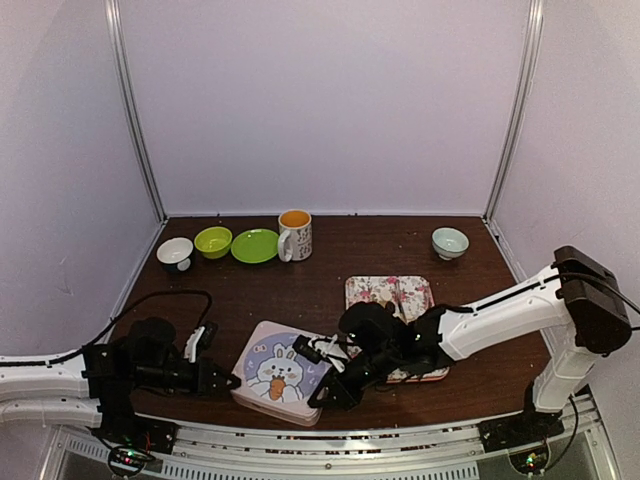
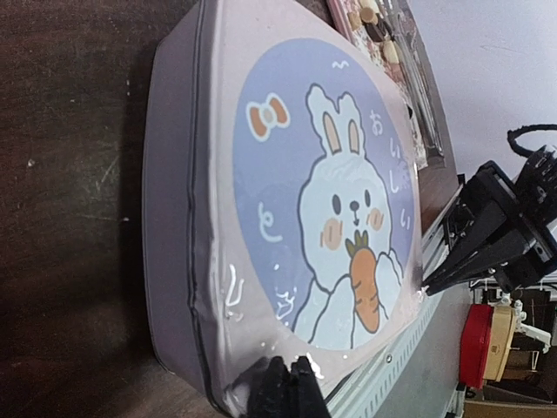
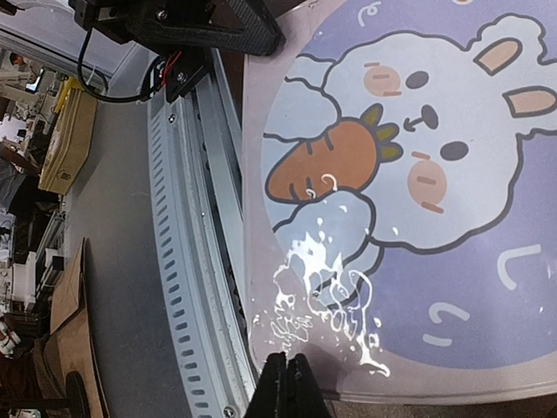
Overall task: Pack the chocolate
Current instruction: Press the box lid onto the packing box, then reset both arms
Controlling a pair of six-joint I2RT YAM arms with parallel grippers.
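left fingers (image 2: 271,394) and right fingers (image 3: 277,390) shut, empty, at opposite edges of the bunny tin (image 1: 278,372)

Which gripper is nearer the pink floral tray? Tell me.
Right. The right gripper is at the bunny tin's near right corner, beside the pink floral tray; the left gripper is beyond the tin's left edge.

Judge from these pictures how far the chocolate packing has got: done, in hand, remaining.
Done: nothing visible; the chocolate lies on the flowered tray. In hand: the left hand and right hand, both shut and empty, flank the closed rabbit box. Left: opening it, moving every piece.
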